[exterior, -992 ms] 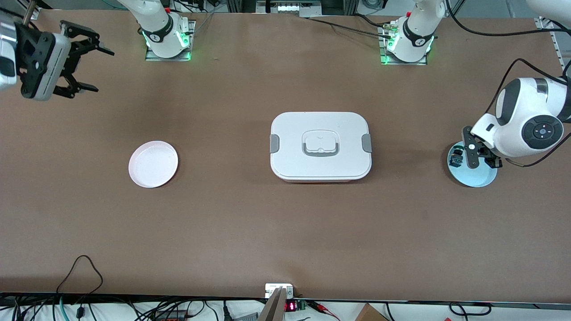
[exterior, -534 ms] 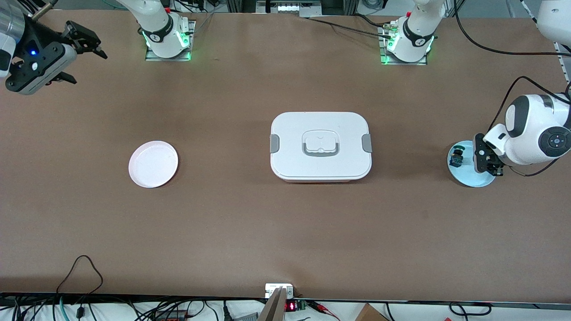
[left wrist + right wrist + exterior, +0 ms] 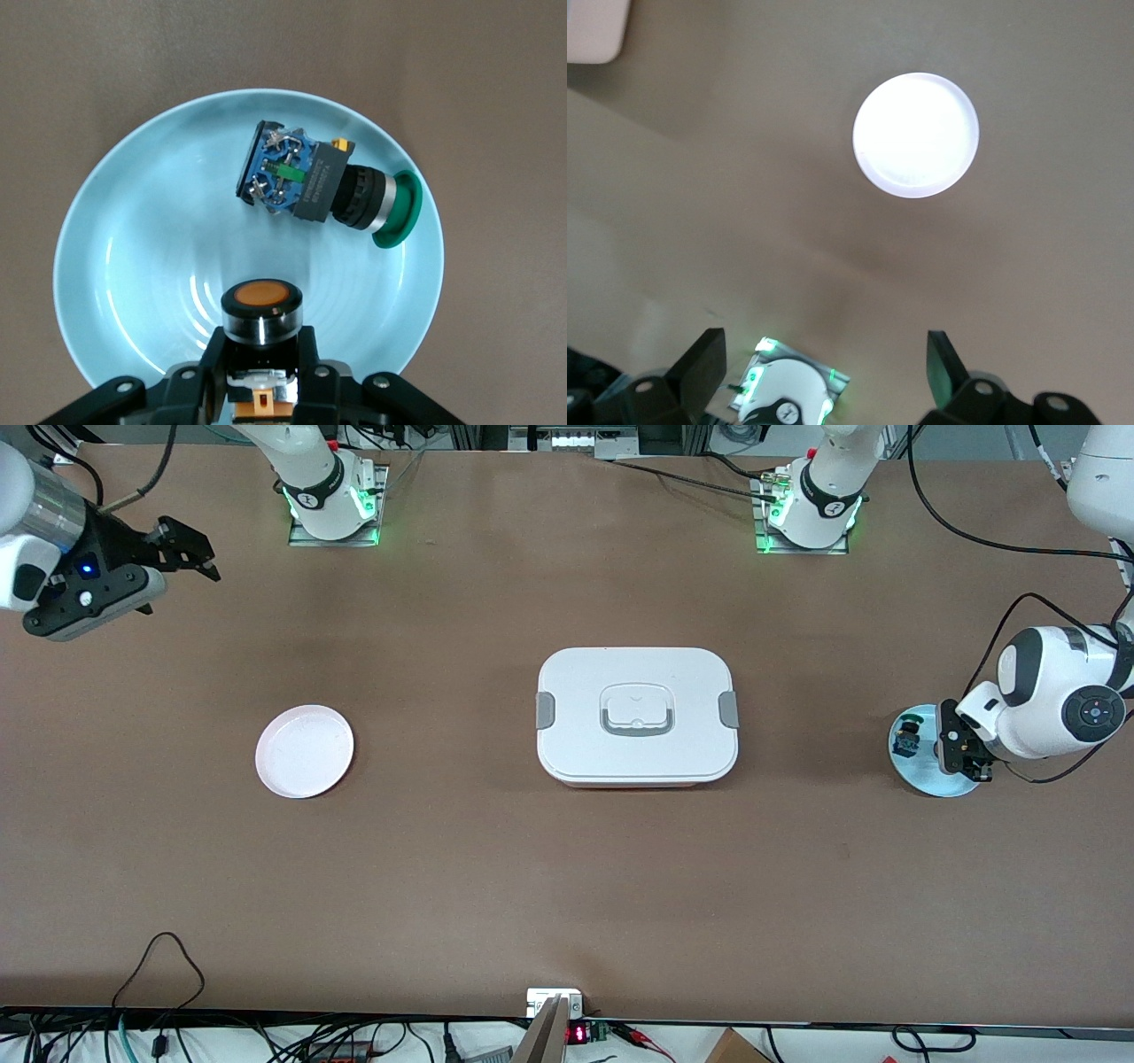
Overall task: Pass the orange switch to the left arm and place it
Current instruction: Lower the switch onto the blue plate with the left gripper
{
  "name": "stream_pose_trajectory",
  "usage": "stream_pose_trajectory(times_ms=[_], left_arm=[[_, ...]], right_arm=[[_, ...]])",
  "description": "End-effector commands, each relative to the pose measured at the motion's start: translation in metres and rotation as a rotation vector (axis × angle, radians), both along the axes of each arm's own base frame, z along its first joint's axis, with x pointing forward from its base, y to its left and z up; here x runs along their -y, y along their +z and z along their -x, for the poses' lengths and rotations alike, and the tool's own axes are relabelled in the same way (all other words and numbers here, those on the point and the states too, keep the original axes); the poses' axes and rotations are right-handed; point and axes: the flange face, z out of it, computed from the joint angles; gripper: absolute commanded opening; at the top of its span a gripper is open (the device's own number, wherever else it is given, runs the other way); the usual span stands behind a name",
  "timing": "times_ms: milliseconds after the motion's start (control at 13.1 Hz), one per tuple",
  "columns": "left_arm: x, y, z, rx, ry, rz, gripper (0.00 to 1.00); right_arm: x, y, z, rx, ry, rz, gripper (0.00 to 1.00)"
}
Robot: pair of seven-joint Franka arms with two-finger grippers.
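1. Brown tabletop (image 3: 496, 868), white box (image 3: 636, 715) at its centre as landmark. Toward the left arm's end from the box sits a pale blue plate (image 3: 930, 779); toward the right arm's end, a white plate (image 3: 304, 750).
2. Left pincer (image 3: 961, 755) is over the blue plate, pinching the orange switch (image 3: 260, 308) by its body just below the cap. The green-capped switch (image 3: 323, 184) lies on its side on the same plate, just beside the held one.
3. Risk: the grip looks low and narrow on a round body, so the switch could twist or slip as it is set down.
4. Risk: a sideways drift while rising could nudge the green-capped switch or tip the plate.
5. Right pincer (image 3: 182, 558) hangs spread wide, high over the tabletop's corner at the right arm's end, well apart from the box; this arm is moving.
7. Risk: handover of so small a part leaves little surface for the second pincer; misalignment could drop it.
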Motion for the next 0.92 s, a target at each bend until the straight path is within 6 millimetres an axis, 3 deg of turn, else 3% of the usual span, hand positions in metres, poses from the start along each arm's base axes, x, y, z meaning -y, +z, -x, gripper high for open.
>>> stream_pose_trajectory(times_ms=[0,76,153,229,458,610,839], left_arm=[[-0.001,0.000,-0.002,0.004,-0.024,-0.009,0.22],[-0.002,-0.001,-0.002,0.003,-0.022,-0.008,0.33],[-0.001,0.000,-0.002,-0.001,-0.022,-0.010,0.57],[-0.002,0.002,-0.002,-0.004,-0.024,-0.011,0.96],[-0.002,0.016,-0.006,-0.020,-0.024,-0.026,1.00],[0.010,0.049,-0.015,-0.054,0.002,-0.049,1.00],[0.038,0.099,-0.031,-0.149,0.154,-0.113,1.00]], right_arm=[[-0.015,-0.006,0.005,0.055,0.028,0.061,1.00],[-0.014,-0.007,0.001,0.076,0.023,0.068,1.00],[-0.013,-0.009,-0.001,0.082,-0.012,0.071,1.00],[-0.012,-0.010,-0.002,0.093,-0.057,0.075,1.00],[-0.006,-0.002,-0.011,0.164,-0.249,0.079,1.00],[-0.006,0.006,-0.019,0.230,-0.321,0.065,1.00],[-0.014,0.001,-0.031,0.271,-0.362,0.054,1.00]])
